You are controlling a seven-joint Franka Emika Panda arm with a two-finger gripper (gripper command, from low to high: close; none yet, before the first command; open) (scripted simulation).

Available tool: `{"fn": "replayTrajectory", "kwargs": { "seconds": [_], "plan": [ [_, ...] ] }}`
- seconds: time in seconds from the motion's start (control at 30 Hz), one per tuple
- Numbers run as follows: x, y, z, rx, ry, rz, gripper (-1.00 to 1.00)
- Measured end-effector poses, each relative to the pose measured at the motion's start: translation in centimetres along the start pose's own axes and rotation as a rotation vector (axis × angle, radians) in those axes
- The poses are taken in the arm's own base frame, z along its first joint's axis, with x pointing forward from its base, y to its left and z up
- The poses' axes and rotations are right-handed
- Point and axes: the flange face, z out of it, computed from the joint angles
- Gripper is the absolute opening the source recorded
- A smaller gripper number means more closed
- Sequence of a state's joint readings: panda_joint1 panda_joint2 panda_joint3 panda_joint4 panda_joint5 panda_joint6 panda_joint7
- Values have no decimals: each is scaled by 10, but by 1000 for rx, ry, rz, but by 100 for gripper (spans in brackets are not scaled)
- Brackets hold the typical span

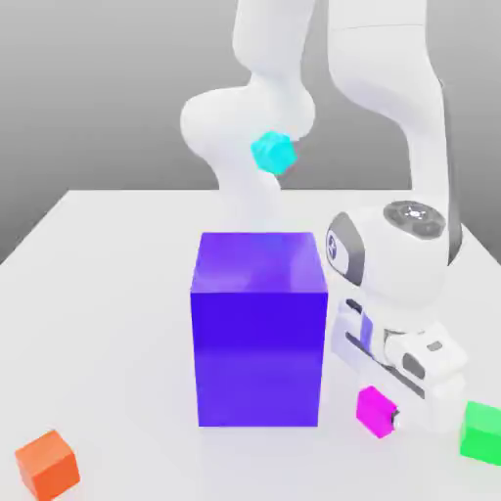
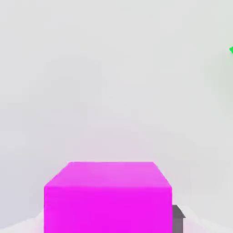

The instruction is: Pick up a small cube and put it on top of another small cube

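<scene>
While gripper (image 1: 389, 419) low on table (image 1: 117, 294), jaws closed on magenta cube (image 1: 374, 410) beside purple block (image 1: 259, 328): lift straight, keep grip square, clear block, then carry toward green cube (image 1: 481, 431).

- The large blue-purple block (image 1: 259, 328) is standing in the middle of the white table (image 1: 98, 294) and is blocking the direct path across the table from the exterior view's right to its left.
- The gripper (image 1: 393, 419) is sitting low at the table, closed on the small magenta cube (image 1: 373, 409), just beside the block's lower right corner; only a narrow gap is separating cube and block.
- The green cube (image 1: 481, 431) is lying near the gripper on the opposite side, limiting sideways room there.
- The orange cube (image 1: 46, 463) is lying well apart, at the exterior view's lower left.
- Open table surface is extending left of the block and behind it.
- The cyan cube (image 1: 272, 151) is showing beyond the block, against the arm's base.
</scene>
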State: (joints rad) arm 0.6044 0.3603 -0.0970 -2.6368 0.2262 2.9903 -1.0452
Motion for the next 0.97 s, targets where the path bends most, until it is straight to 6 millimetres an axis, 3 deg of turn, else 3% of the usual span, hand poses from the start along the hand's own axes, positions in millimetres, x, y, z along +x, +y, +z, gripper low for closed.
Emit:
{"fn": "replayTrajectory", "kwargs": {
  "seconds": [0.37,0.63,0.7,0.77,0.8,0.97],
  "plan": [
    [5,1,-66,0,1,-7,-100],
    [114,13,-113,1,1,-150,-100],
    [126,13,-101,-1,1,-167,-100],
    [130,13,-76,-1,1,-171,-100],
    [129,12,-63,0,0,-171,100],
    [129,12,-63,0,0,-171,100]
  ]
}}
